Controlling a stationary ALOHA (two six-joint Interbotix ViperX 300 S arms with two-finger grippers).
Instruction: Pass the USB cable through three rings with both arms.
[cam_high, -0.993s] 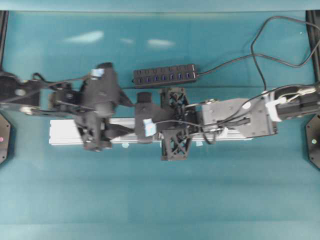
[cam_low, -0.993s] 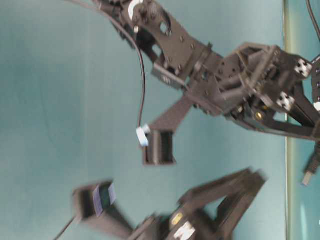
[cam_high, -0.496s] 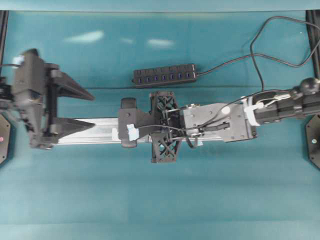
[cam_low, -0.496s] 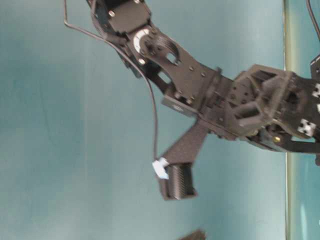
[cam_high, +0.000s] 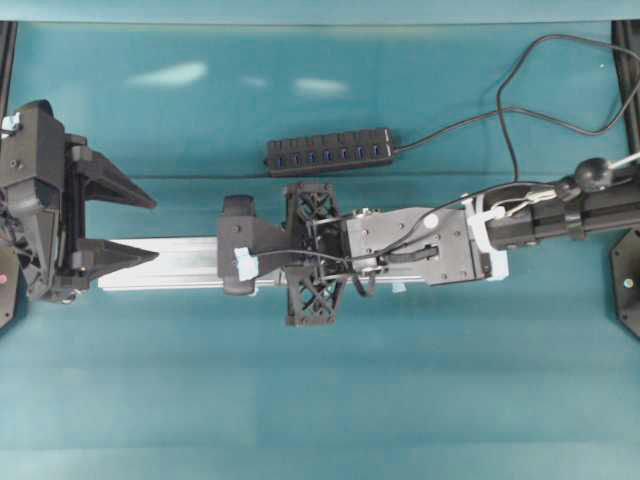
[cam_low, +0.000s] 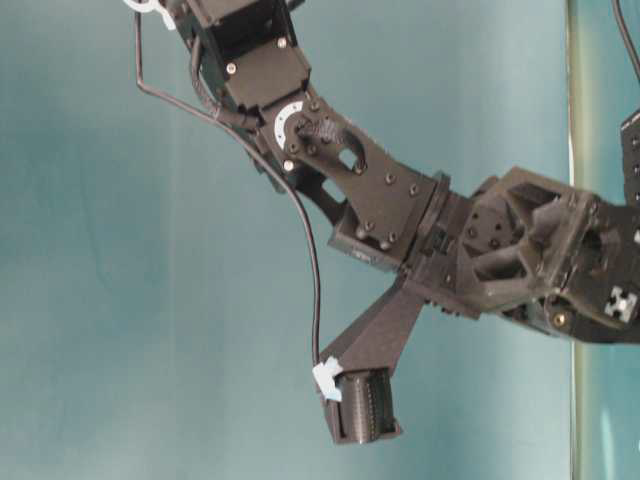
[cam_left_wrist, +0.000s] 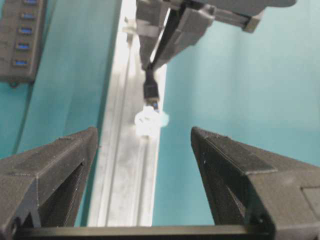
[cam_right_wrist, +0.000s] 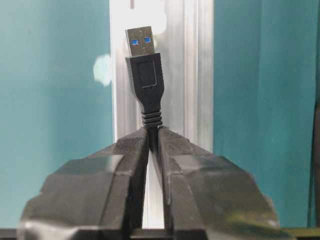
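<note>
I can read no text, label, brand or number in any of my views. The hub at about twelve o'clock of the overhead view shows only plain blue ports, with no lettering I can make out. The USB cable's plug in the right wrist view has a bare moulded rectangle on its housing, without a logo. The light-blue tape patch on the right hand's camera mount in the table-level view is blank, and so is the silver rail.
</note>
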